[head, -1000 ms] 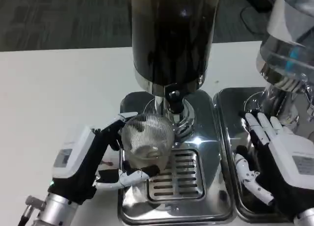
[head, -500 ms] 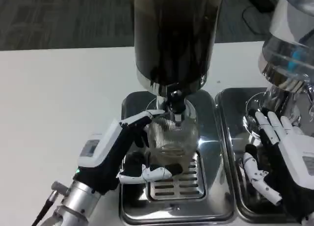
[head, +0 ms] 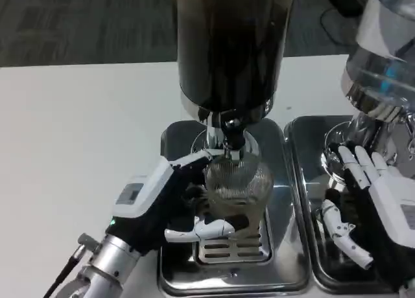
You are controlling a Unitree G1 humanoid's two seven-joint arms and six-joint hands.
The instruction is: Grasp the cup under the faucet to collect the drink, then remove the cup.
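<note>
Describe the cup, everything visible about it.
The cup is clear and ribbed, plastic by the look of it, standing roughly upright over the slotted drip tray. It sits directly under the faucet of the dark dispenser. The left robot hand grips it from the side, fingers curled around its wall. Whether any drink is inside cannot be told.

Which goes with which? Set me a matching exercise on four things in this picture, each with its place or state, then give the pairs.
Things:
1. cup
2. left hand
3. right hand
4. dark dispenser

Places or states:
A. fingers spread, holding nothing, over the right-hand tray
B. stands tall at the back, above the faucet
C. clear and ribbed, right under the faucet
D. grips the cup from its left side

Pairs: 1-C, 2-D, 3-A, 4-B
</note>
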